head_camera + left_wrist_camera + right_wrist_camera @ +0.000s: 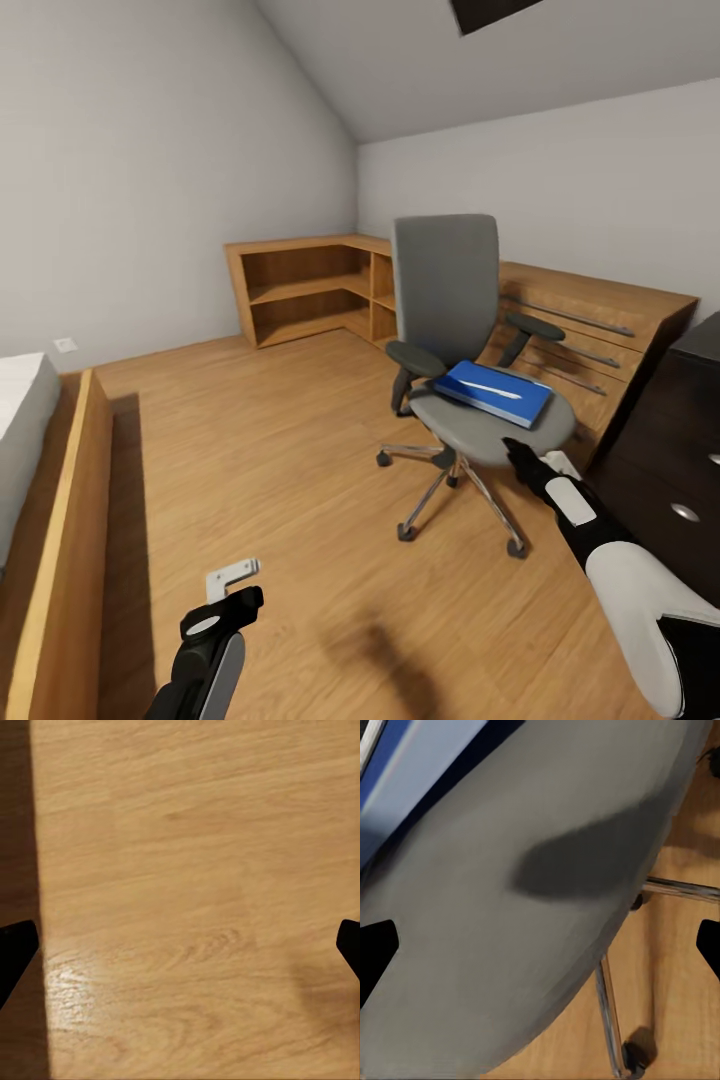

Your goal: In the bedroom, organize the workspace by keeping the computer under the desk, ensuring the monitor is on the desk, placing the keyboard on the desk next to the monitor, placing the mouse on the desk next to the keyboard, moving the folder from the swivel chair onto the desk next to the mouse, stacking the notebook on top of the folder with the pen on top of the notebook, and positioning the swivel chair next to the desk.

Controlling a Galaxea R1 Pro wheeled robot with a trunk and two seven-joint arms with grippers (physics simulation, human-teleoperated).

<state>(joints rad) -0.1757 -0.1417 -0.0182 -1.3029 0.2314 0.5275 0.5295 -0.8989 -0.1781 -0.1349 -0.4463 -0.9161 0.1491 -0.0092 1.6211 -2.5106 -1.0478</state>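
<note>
Barely started, I'd say. The folder (495, 392) is on the swivel chair (470, 400) seat with the pen (490, 389) on top, nothing on the bench (690, 450) that I can see. My right tool (518, 455) hovers open at the seat edge; left tool (235, 590) open over the floor.

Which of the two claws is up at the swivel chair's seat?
The right claw: it hangs at the front edge of the swivel chair, near the folder. The left claw is low over bare floor.
</note>
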